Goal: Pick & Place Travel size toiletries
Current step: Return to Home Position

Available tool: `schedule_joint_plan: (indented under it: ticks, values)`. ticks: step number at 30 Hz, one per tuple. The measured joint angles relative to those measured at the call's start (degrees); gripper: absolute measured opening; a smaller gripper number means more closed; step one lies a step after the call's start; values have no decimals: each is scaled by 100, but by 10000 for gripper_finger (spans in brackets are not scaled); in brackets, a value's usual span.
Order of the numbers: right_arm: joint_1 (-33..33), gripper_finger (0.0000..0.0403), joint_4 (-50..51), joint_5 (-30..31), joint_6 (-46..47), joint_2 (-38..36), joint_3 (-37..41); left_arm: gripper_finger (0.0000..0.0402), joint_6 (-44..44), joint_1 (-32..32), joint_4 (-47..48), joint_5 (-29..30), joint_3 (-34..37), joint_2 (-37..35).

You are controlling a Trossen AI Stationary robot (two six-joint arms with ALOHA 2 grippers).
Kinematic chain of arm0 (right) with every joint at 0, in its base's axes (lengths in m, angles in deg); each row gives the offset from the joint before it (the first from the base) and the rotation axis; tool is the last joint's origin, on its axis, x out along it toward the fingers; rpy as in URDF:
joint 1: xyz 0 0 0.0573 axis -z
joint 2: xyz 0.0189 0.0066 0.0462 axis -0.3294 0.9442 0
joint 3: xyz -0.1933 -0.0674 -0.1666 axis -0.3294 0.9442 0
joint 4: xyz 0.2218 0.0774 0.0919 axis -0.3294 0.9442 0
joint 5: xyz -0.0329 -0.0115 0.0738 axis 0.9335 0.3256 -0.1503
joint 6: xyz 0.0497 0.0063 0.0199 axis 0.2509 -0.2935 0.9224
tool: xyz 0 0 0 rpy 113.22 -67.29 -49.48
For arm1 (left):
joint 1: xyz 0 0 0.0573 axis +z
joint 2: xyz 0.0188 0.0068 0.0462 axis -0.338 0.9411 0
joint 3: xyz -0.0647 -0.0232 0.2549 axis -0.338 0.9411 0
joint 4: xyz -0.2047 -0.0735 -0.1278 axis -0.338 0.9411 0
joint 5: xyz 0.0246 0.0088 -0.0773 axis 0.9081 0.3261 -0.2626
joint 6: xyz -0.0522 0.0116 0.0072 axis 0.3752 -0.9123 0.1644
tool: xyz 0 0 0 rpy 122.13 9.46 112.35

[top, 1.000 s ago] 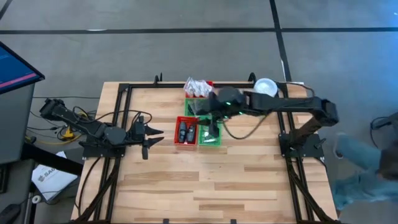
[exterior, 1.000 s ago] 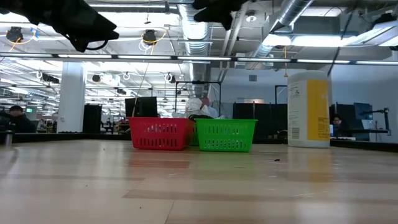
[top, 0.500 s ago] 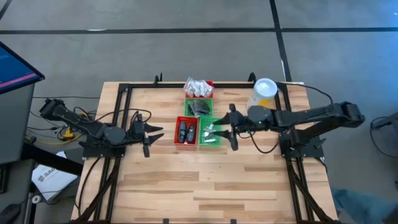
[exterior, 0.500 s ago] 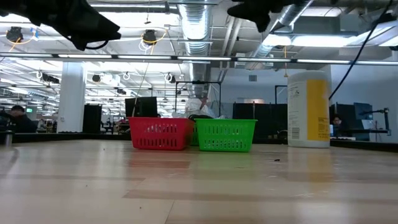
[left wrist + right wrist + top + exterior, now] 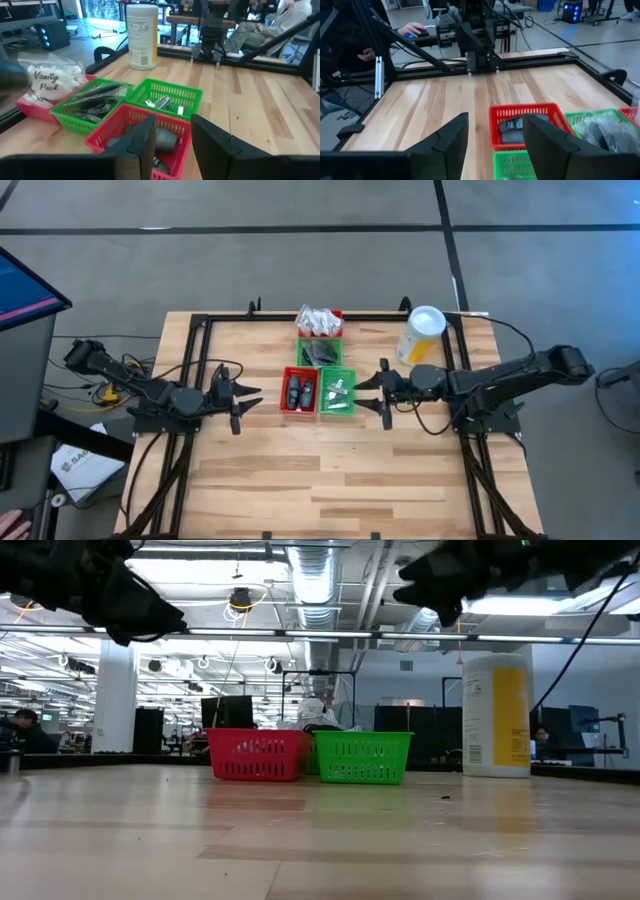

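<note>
Red and green bins look fully sorted: the right gripper (image 5: 372,388), over the far bins a second ago, has pulled back to just beside the lower green bin (image 5: 338,411), fingers apart and empty. The left gripper (image 5: 250,393) waits across the cluster, likewise spread and holding nothing. No travel size toiletries lie loose on the table (image 5: 300,470); white packs (image 5: 318,320) fill the top red bin (image 5: 339,314), and the dark bottles (image 5: 300,390) in the lower red bin (image 5: 285,390) lie side by side, long axes running toward the table's far edge, cap ends indiscernible.
</note>
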Motion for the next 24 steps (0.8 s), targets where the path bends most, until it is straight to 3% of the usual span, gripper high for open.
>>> schedule_joint_plan:
  ticks: [13,24]
  values:
    - [269,177,-1395,9,37,-59,1162,113,1,0,-162,-49,848,-1432]
    - [741,178,-2640,19,158,-1321,2735,113,-41,0,-166,-51,1109,-1750]
